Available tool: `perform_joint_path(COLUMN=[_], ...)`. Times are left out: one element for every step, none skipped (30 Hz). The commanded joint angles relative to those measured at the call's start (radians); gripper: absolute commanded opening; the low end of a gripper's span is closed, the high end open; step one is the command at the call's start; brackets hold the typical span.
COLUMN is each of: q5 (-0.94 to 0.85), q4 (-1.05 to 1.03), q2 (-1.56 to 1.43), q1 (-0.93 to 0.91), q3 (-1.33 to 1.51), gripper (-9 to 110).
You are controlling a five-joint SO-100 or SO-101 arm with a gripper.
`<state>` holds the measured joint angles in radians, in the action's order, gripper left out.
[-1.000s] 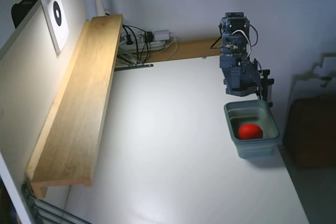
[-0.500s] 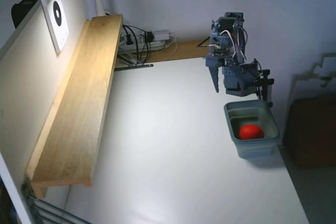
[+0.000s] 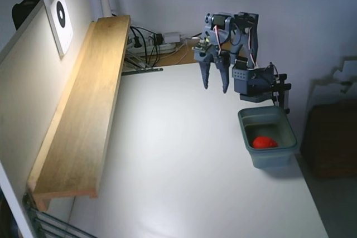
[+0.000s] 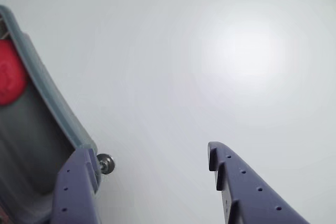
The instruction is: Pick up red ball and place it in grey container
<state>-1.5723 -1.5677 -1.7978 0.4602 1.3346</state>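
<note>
The claw has its two purple fingers spread apart over the bare white tabletop, holding nothing. At the left edge, the red ball lies inside the grey container.

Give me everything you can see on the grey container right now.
The grey container is a rectangular grey-green tub, plastic by its look, with rounded corners, a thick rim and walls tapering toward the base. It stands upright on the white table, at the right side of the fixed view, just in front of the arm's base. The red ball lies inside on its floor. The open tool hangs apart from it, empty. In the wrist view its rim runs along the left edge.
</note>
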Motion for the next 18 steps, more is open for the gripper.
perform_joint_path(q5=[0.002,0.002,0.002,0.002,0.002,0.002,0.002,0.002,0.002,0.002,0.002,0.002,0.002,0.002,0.002,0.002,0.002,0.002], q4=[-0.023,-0.028,-0.031,-0.036,-0.041,-0.044,-0.049,-0.054,-0.057,-0.062,-0.067,-0.070,-0.075,-0.079,-0.082,-0.087,-0.091,-0.094], q2=[-0.068,-0.074,-0.079,-0.086,-0.092,-0.097,-0.103,-0.110,-0.115,-0.121,-0.128,-0.132,-0.139,-0.146,-0.150,-0.156,-0.163,-0.167], q1=[-0.075,-0.103,-0.122,-0.150,-0.178,-0.197,-0.225,-0.254,-0.272,-0.300,-0.329,-0.348,-0.376,-0.403,-0.421,-0.449,-0.476,-0.493], q3=[-0.037,-0.036,-0.035,-0.035,-0.034,-0.033,-0.033,-0.032,-0.031,-0.031,-0.030,-0.029,-0.029,-0.028,-0.027,-0.027,-0.026,-0.026], gripper=[22,21,21,20,19,19,18,17,17,16,15,15,14,13,12,12,11,11])
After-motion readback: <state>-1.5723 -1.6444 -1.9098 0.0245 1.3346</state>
